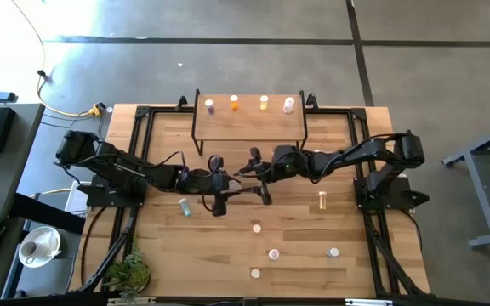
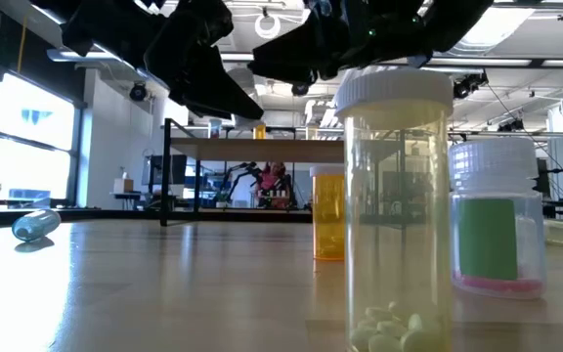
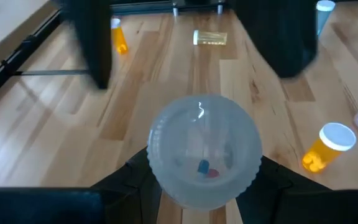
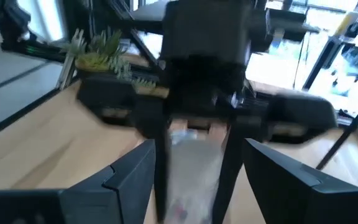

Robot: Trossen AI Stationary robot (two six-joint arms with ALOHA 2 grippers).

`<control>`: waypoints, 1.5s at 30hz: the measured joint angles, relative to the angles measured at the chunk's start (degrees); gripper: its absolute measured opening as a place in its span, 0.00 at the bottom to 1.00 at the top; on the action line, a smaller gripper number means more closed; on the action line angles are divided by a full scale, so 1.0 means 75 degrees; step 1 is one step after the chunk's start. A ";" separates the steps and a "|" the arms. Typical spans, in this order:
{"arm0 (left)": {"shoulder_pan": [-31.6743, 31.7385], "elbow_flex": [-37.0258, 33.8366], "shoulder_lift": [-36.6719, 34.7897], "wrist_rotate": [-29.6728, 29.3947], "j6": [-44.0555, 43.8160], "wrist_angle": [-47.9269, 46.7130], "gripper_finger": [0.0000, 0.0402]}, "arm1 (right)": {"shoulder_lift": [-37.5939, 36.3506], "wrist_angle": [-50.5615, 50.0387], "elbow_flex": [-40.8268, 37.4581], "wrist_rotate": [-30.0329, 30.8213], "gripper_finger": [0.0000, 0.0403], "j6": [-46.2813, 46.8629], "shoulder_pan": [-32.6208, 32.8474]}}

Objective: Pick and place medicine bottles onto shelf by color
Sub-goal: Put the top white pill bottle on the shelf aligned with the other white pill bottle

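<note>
My left gripper (image 1: 233, 185) is shut on a pale clear medicine bottle (image 3: 204, 158) above the middle of the table. Blue and red pills show inside it. My right gripper (image 1: 249, 177) faces it, open, with its fingers (image 4: 132, 177) on either side of the bottle (image 4: 194, 168), apart from it. The shelf (image 1: 249, 126) stands at the far edge with several bottles in a row on its top. More bottles stand or lie on the table. One is a pale blue one (image 1: 185, 206) on its side and one an orange one (image 1: 322, 201). My left gripper pinches the pale bottle's side walls (image 3: 160, 171) between its two fingers. The fingers (image 4: 161, 155) come in nearly level from the table's left. The bottle is held tilted between them, one round end toward my wrist camera. It hangs clear of the table.
Near the front edge stand a tall clear bottle of yellowish pills (image 2: 394, 196), an orange one (image 2: 328, 215) and a pink-bottomed one with a green label (image 2: 497, 225). A small plant (image 1: 130, 274) sits at the near left corner. Black frame rails (image 1: 139, 170) run along both sides.
</note>
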 joint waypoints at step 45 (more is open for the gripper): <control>0.0456 0.0343 0.0332 0.0061 -0.0718 0.0013 0.45 | 0.0256 -0.1688 0.0585 0.0533 0.31 0.0489 -0.0003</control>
